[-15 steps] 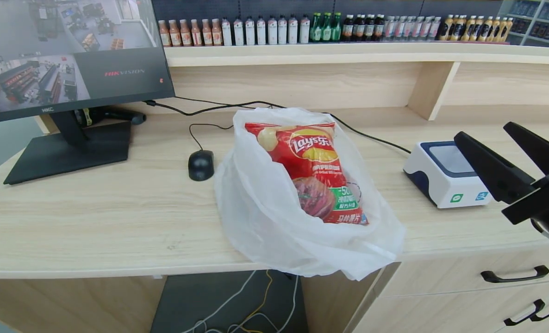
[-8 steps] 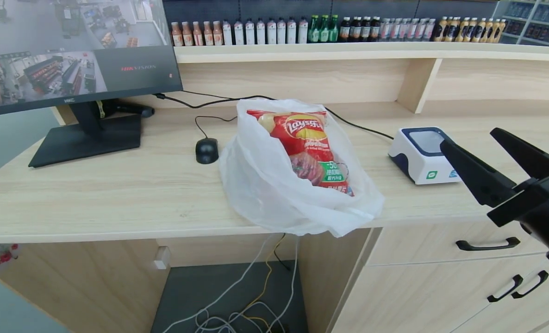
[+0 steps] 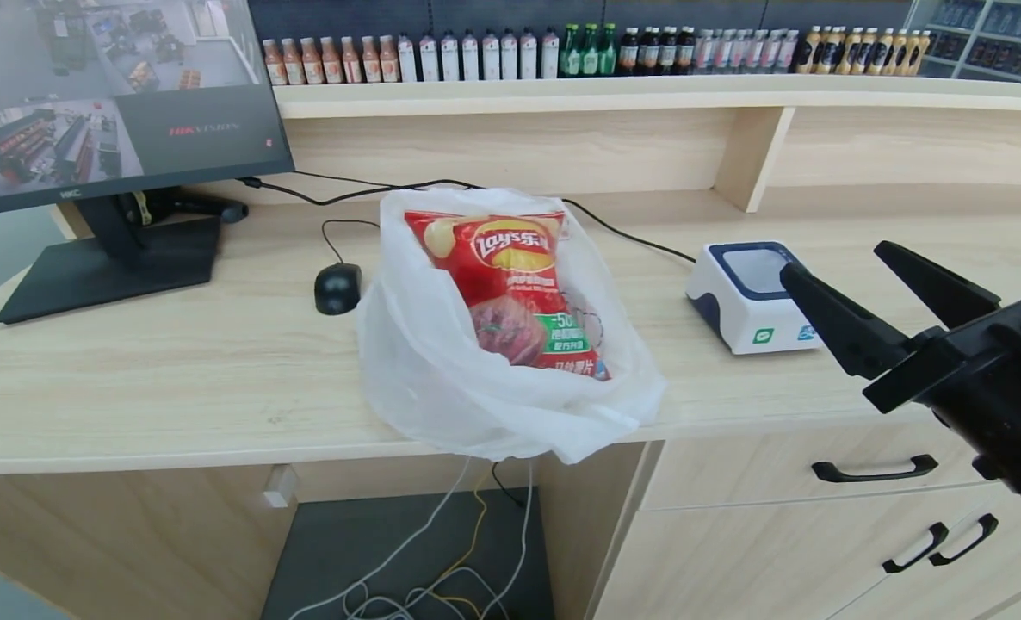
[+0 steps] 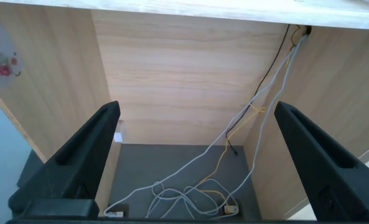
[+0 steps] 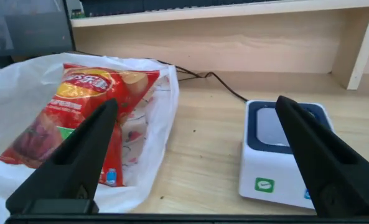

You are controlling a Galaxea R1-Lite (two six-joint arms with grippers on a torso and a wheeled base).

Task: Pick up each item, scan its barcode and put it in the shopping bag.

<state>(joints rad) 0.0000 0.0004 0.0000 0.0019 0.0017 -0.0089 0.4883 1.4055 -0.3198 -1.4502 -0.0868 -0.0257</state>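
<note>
A red chip bag point(image 3: 510, 293) point(image 5: 78, 118) stands inside the white plastic shopping bag point(image 3: 442, 379) point(image 5: 159, 124) at the counter's front edge. The white and blue barcode scanner point(image 3: 747, 297) point(image 5: 280, 155) sits to the bag's right. My right gripper point(image 3: 881, 297) point(image 5: 200, 162) hangs open and empty in front of the scanner, off the counter's front right. My left gripper point(image 4: 196, 162) is open and empty below the counter, facing the wooden knee space and cables point(image 4: 234, 162).
A monitor point(image 3: 106, 95) on a black stand and a black mouse point(image 3: 337, 288) occupy the counter's left. Bottles point(image 3: 597, 52) line the raised back shelf. Drawers with black handles point(image 3: 872, 472) are under the counter at right. Cables point(image 3: 442, 568) trail on the floor.
The head camera has shifted and pulled back, showing more of the counter's front and drawers. My right gripper stays open near the scanner; the chip bag stays in the shopping bag.
</note>
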